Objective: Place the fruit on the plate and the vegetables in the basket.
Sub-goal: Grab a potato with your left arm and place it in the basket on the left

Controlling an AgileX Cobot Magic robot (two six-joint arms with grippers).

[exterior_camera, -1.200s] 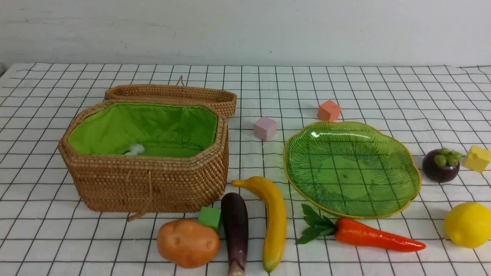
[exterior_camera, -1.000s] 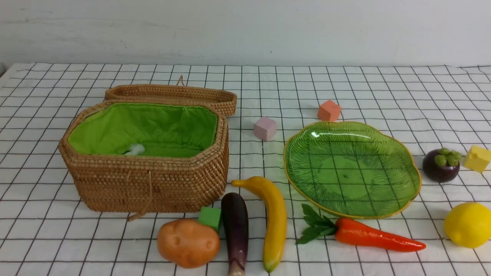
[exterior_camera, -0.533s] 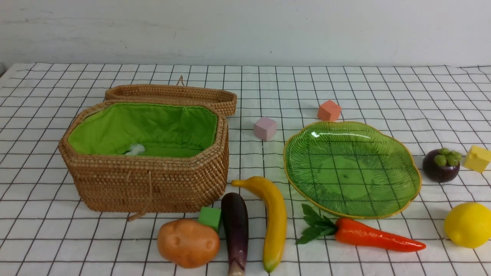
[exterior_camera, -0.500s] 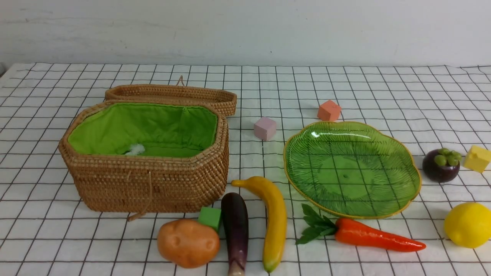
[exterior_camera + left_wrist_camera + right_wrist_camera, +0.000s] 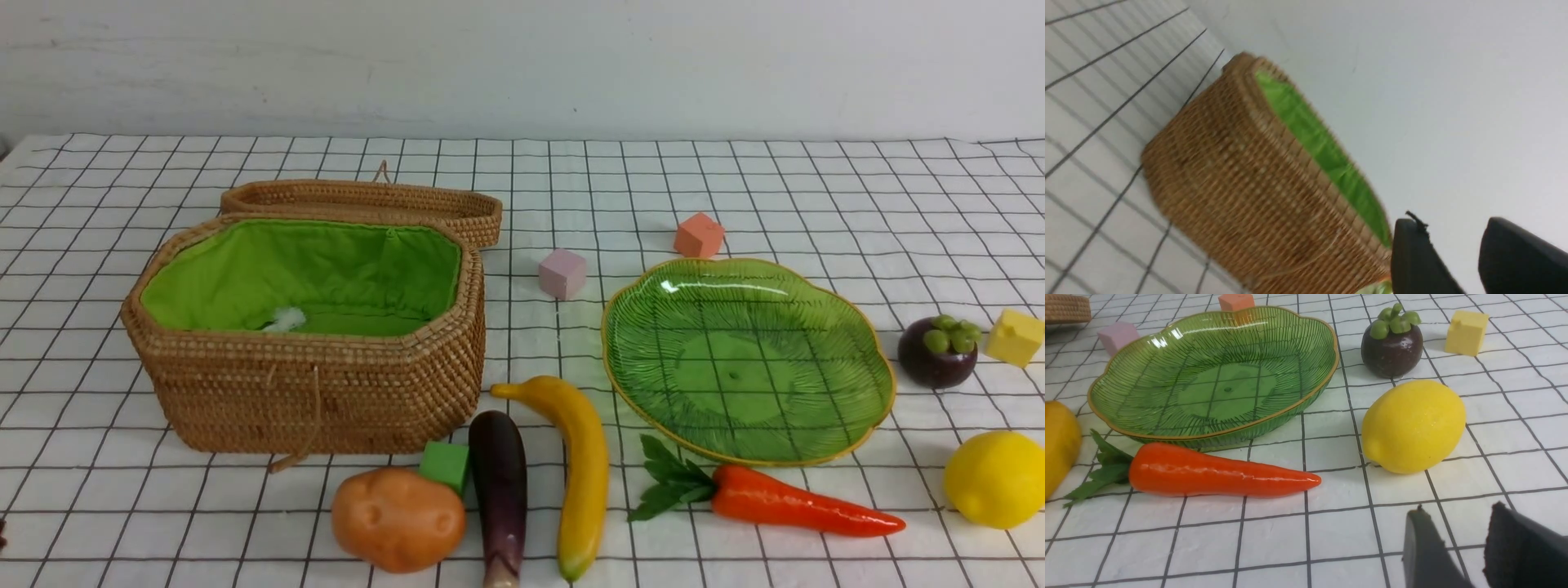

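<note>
We find nothing sorted: plate [image 5: 747, 367] and basket [image 5: 326, 392] hold no produce, lemon [image 5: 1414, 425] and carrot [image 5: 1220, 475] lie on the surface [image 5: 735, 188] just ahead of the right hand [image 5: 1457, 514], basket ahead of the left hand [image 5: 1449, 228], both hands parted, empty.

Left pincer [image 5: 1449, 228] and right pincer [image 5: 1457, 512] each show two dark fingers [image 5: 1421, 261] with a clear gap between, jaws parted and empty; left wrist rolled sideways, right wrist level.

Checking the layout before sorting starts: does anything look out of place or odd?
Only a small white tuft lying on the green lining inside the basket; it looks like stray fluff. Nothing looks spilled or damaged.
</note>
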